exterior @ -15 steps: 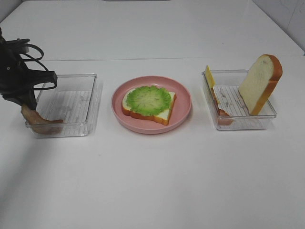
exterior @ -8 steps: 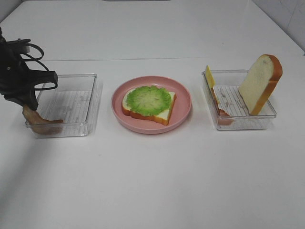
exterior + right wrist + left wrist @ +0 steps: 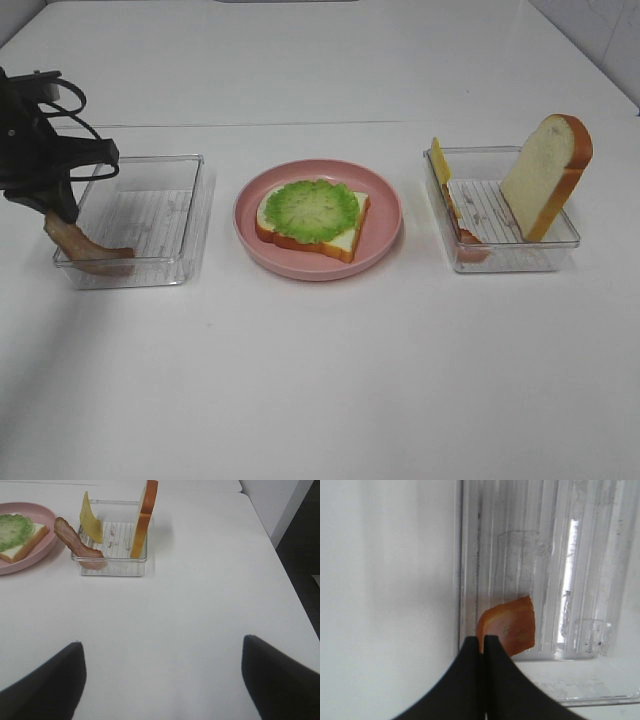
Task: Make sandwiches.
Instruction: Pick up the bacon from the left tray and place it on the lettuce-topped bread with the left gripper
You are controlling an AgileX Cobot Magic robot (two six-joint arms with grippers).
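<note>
A bread slice topped with green lettuce lies on the pink plate. It also shows in the right wrist view. My left gripper is shut on one end of a reddish-brown bacon strip and holds it at the left wall of the left clear tray; the strip's other end hangs down into the tray. The left wrist view shows the closed fingertips pinching the strip. My right gripper is open and empty over bare table, outside the exterior view.
The right clear tray holds an upright bread slice, a yellow cheese slice and another bacon strip. The same tray lies ahead of the right gripper. The table's right edge is near.
My left gripper has risen slightly, drawing the held end of the bacon strip upward; more of the strip is off the tray floor. Nothing else moved.
</note>
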